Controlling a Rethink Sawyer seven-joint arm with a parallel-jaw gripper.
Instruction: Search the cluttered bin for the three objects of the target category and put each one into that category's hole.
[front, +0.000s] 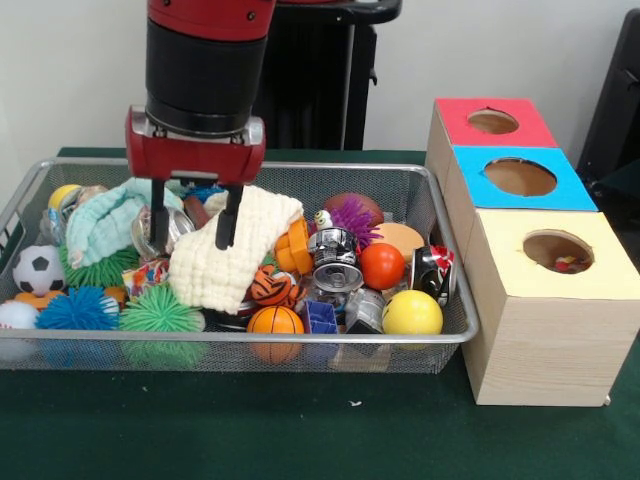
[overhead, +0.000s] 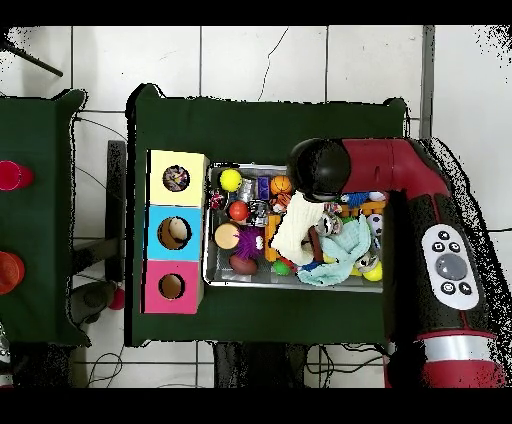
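Cloths of the confetti print are the quarry, and almost nothing of them shows. The hand (front: 193, 215) hangs over the left half of the bin (front: 440, 345), its two dark fingers (front: 228, 217) spread fairly wide and holding nothing; one finger stands in front of the cream waffle cloth (front: 232, 255), the other just to the left of it, beside the mint-green towel (front: 108, 222). Neither of these is a target.

Just left of the waffle cloth's lower corner a small patch of white with red and blue flecks (front: 148, 272) peeps out between the spiky green balls (front: 158, 312); it may be one of the target cloths, though too little shows to be sure. In the overhead view the patch shows just beside the arm. The yellow-topped box (front: 545, 300), just right of the bin, has something speckled inside its hole (front: 567, 264); I judge that to be the target hole.

To do the step well, I would bring the fingers down astride the flecked patch only, left of the waffle cloth and clear of its edge, so that the wrong cloth is not pinched along with it. Soft fabric bunches, so a deep closing grip on a fold should hold better than a nip at the surface. Lifting straight and slowly should let the balls roll off rather than spill over the bin's rim.
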